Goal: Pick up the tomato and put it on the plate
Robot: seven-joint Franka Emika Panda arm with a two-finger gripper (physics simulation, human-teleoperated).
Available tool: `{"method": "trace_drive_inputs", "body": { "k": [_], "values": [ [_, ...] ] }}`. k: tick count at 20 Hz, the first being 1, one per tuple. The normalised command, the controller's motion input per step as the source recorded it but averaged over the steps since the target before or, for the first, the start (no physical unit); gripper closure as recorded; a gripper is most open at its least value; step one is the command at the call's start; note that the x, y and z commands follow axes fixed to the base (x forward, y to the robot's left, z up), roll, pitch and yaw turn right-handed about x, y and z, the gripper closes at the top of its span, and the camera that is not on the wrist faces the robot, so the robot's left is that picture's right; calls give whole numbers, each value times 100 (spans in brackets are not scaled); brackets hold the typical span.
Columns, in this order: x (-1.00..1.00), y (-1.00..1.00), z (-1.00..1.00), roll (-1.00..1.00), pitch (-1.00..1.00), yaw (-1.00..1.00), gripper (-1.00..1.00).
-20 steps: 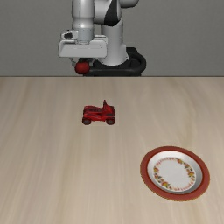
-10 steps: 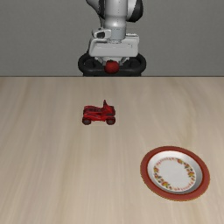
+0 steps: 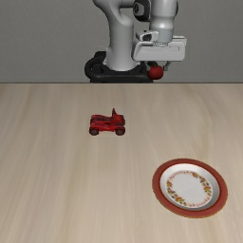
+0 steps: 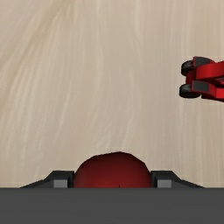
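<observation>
Gripper (image 3: pixel 157 66) is clamping tomato (image 4: pixel 109 171) aloft; transport step is running. Next move is calling for travel over plate (image 3: pixel 191 186), then lowering.

Light wood-grain table, two things on it.
The table (image 3: pixel 47 171) in front of me carries a red toy car (image 3: pixel 107 123) with black wheels, upright near the middle, and a red-rimmed white plate (image 3: pixel 159 185), well apart from the car toward the exterior view's right.
</observation>
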Motion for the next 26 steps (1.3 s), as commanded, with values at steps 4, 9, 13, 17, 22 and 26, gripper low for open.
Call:
{"method": "trace_drive_inputs", "body": {
  "k": [4, 9, 13, 17, 22, 26],
  "values": [
    [0, 100, 0, 0, 0, 0, 100],
    [80, 20, 0, 0, 0, 0, 100],
    [100, 0, 0, 0, 0, 0, 100],
    [100, 0, 0, 0, 0, 0, 100],
    [100, 0, 0, 0, 0, 0, 100],
    [100, 0, 0, 0, 0, 0, 100]
  ]
}}
